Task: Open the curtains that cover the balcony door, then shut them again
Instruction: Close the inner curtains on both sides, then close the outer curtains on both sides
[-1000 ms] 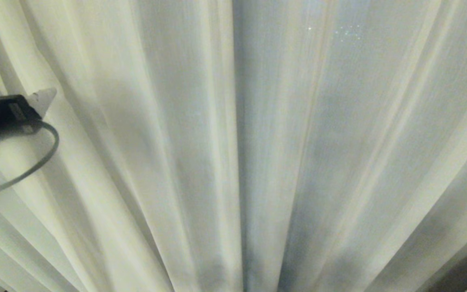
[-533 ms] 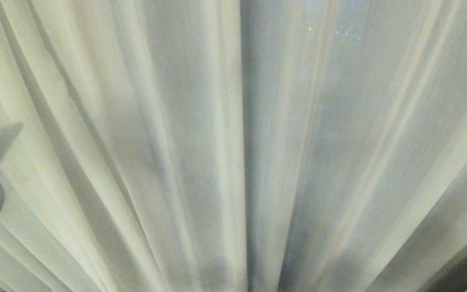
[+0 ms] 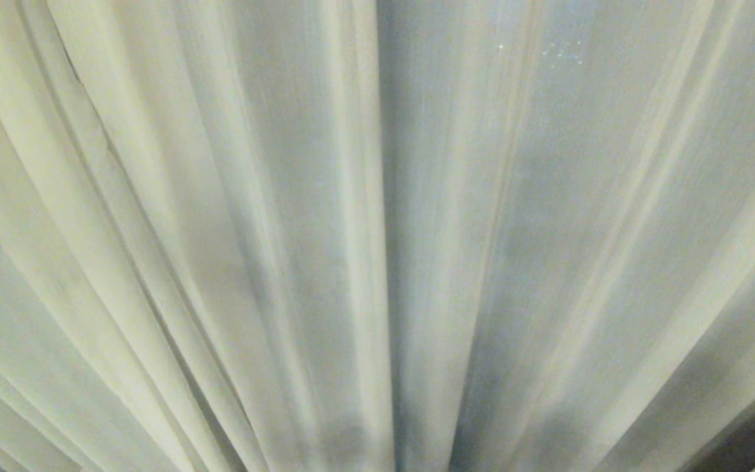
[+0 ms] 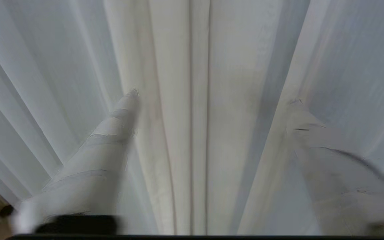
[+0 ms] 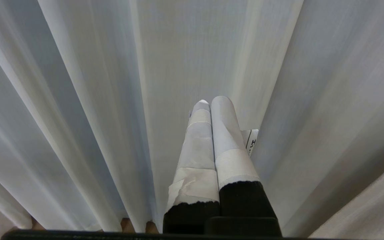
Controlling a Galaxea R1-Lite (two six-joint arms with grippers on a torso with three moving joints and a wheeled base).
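Risk, judged: jaws closing on too thin a fold, or on none, and slipping off when pulled sideways; snagging loose fabric on a fingertip also possible.

Left gripper (image 4: 212, 95) out of head view; jaws spread wide, empty, one finger (image 4: 112, 133) each side of a thick bundle of pleats. Bundle runs straight between the jaws and on beyond the tips; contact with tips not clear.

Right gripper (image 5: 212, 101) parked, jaws pressed together, holding nothing, pointed at fabric beyond.

Curtains (image 3: 377, 262) drawn across, filling everything ahead. Balcony door hidden behind.
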